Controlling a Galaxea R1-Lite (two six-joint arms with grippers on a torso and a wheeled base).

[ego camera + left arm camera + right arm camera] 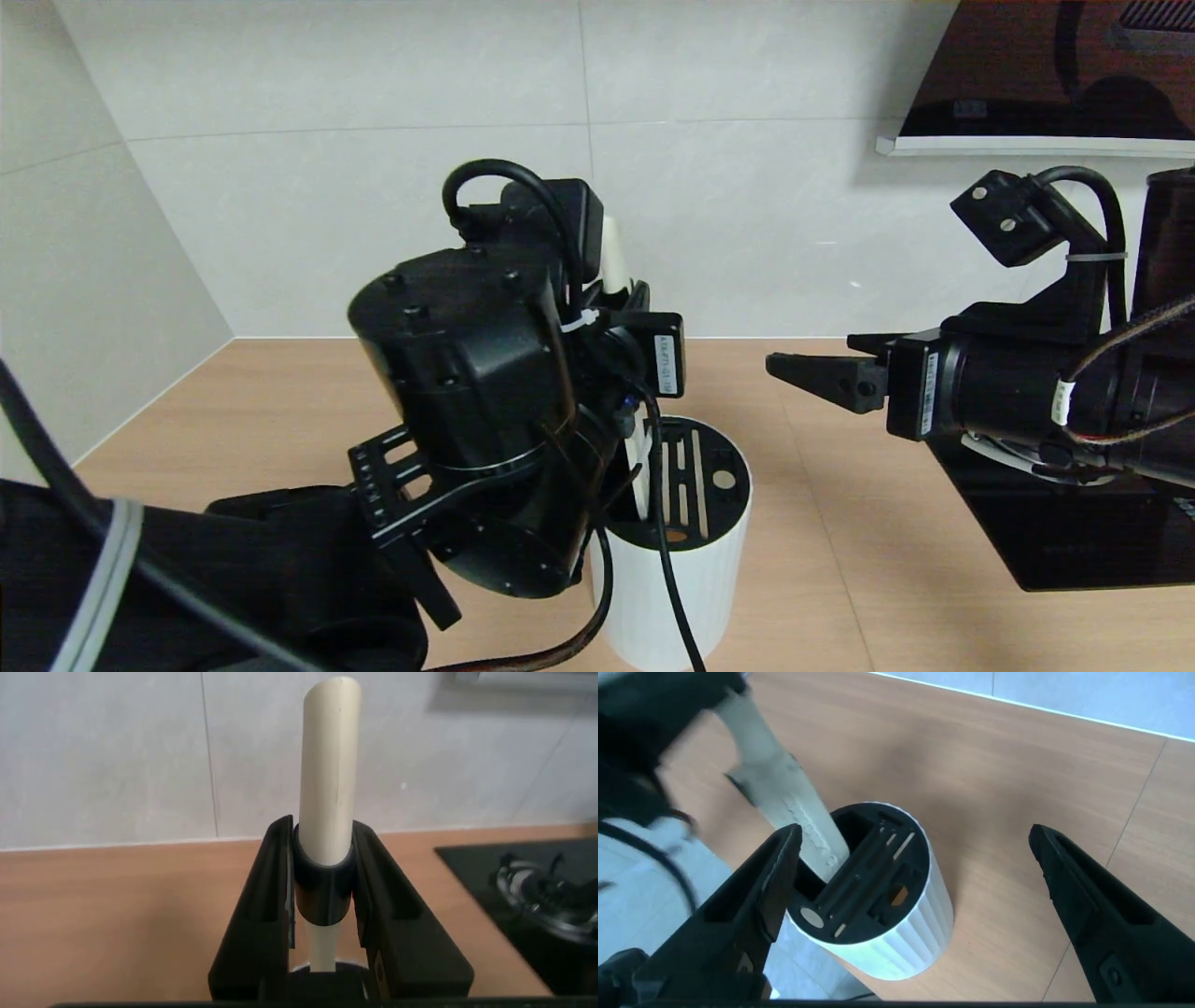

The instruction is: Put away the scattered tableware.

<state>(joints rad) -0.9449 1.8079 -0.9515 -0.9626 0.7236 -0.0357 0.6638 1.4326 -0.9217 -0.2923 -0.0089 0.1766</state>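
A white ribbed knife holder (691, 579) with a black slotted top stands on the wooden counter. My left gripper (322, 896) is shut on a knife's cream handle (329, 775), which points up. The knife's grey blade (780, 775) slants down, its tip in a slot at the edge of the holder (896, 924). In the head view the handle (613, 252) pokes up behind my left wrist. My right gripper (812, 359) hovers to the right of the holder, above counter level. It is open with nothing between its fingers (757, 905).
A black cooktop (1074, 532) lies on the counter at the right, with a burner (547, 882) on it. A dark range hood (1055, 75) hangs above it. Tiled walls close the back and left. Bare wooden counter (280, 401) stretches left of the holder.
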